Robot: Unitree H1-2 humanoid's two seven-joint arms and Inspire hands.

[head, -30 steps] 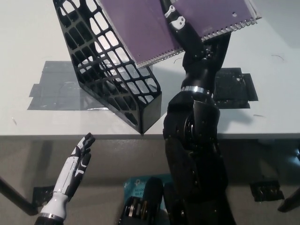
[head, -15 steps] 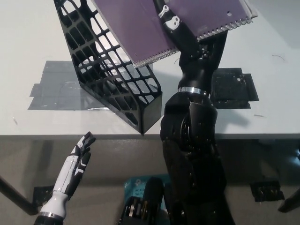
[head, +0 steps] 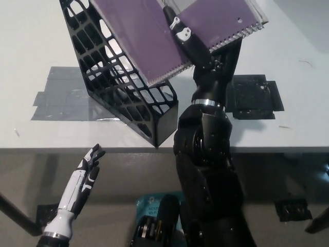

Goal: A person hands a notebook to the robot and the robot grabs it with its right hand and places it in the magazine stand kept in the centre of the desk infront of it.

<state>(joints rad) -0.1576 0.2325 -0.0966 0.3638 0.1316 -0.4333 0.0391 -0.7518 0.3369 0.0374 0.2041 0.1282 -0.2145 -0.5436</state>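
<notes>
A view looking steeply down from the robot's head onto a white tabletop. A black lattice-sided magazine stand sits near the middle of the tabletop, close to its front edge, with its open top facing up and away and one corner almost at the edge. It stands on a patch of grey tape stuck flat to the surface.

The black right arm rises from the bottom of the picture and reaches forward over the tabletop. The right hand holds a purple spiral-bound notebook, with its fingers clamped on it: one lies across the purple cover and the rest of the hand is under the notebook. The notebook is tilted, its wire spiral running along the lower right edge. Its left part hangs over the open top of the stand and overlaps the stand's right wall; whether it touches the stand cannot be told. Its right part sticks out past the hand, above the bare tabletop, and its top is cut off by the picture's edge.

To the right of the arm, a dark square patch of black tape lies on the tabletop.

The white left hand rests at the lower left, below the tabletop's front edge and in front of it, holding nothing, its fingers straight and slightly apart.
</notes>
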